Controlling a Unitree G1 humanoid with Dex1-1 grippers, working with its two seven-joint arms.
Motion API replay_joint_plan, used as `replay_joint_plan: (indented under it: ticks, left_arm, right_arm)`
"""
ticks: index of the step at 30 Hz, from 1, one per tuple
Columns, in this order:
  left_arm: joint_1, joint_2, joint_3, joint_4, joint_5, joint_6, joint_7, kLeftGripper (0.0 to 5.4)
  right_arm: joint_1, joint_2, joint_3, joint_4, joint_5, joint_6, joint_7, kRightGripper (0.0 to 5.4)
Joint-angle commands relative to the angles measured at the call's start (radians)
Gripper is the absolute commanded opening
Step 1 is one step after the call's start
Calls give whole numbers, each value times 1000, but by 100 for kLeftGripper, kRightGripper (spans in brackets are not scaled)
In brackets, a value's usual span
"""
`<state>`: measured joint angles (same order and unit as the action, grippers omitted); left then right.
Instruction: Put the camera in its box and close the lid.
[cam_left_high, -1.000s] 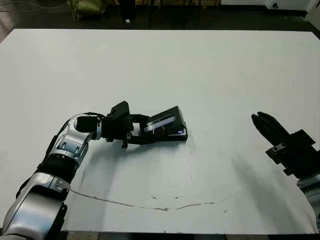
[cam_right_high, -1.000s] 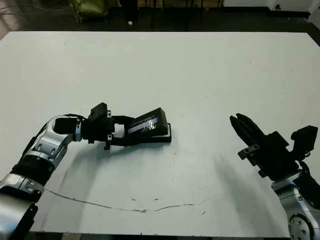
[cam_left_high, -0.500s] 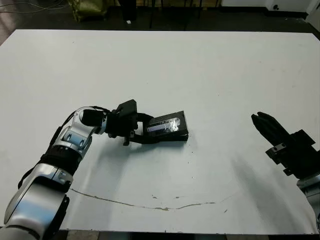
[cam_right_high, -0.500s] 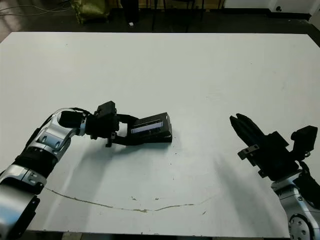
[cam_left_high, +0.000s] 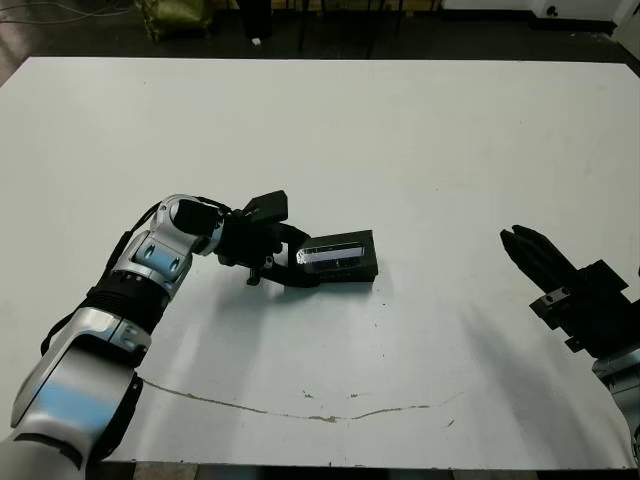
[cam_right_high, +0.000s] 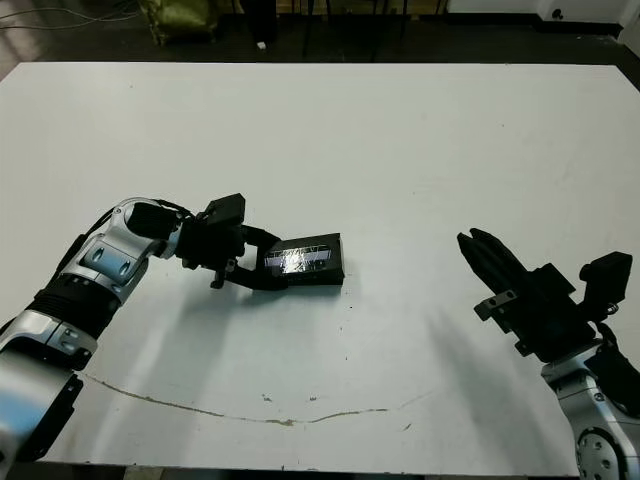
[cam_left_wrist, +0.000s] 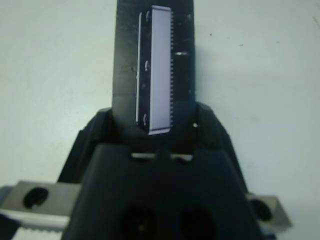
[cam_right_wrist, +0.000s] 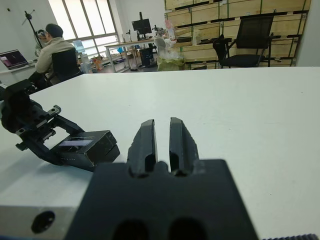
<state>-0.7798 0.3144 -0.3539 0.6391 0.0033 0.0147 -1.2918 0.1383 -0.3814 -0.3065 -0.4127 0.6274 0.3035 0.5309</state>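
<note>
While your left gripper grips the lid down on the box, your right gripper sits pinched together, holding nothing.

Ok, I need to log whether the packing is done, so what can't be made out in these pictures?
1. The camera: in no view; the lid lies over the box and hides the inside.
2. Whether the lid is fully seated: in the head views it is black on black and too small, and the left tool covers that end.
3. The box in the left wrist view: hidden under the lid.
</note>
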Motion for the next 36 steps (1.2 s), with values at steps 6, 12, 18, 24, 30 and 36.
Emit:
replay_joint_plan:
  ticks: [6,12,18,24,30,36]
  left_arm:
    - [-59,-12,-40,50,58,22,7,226]
    - [-86,-22,-70,96,83,14,-9,226]
    - [-102,-32,-75,110,71,37,-45,226]
    - [-109,-37,-68,38,53,115,-63,225]
    - [-118,-45,-73,-27,41,186,-89,224]
    - [-129,-62,-79,-24,39,237,-108,223]
  right_arm:
    - [16,-6,0,8,-7,-2,5,0]
    - [17,-9,3,6,-10,-2,5,0]
    - [13,-2,8,9,-15,-12,4,0]
    - [7,-3,12,20,-12,-18,13,0]
    - [12,-4,11,19,-6,-13,15,0]
    - [20,4,16,12,-19,-23,7,0]
